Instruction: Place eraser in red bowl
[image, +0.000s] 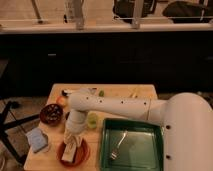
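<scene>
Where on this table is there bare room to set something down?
Bare wood shows between the maroon bowl, blue sponge and red bowl. The green tray fills the right. The gripper is over the red bowl, crowding that corner.

The red bowl (73, 153) stands near the front left corner of the table (120, 91). The gripper (72, 141) is just above the red bowl. The sponge (38, 139) lies at the left edge, the small bowl (51, 113) behind it. The tray (132, 147) fills the front right.
</scene>
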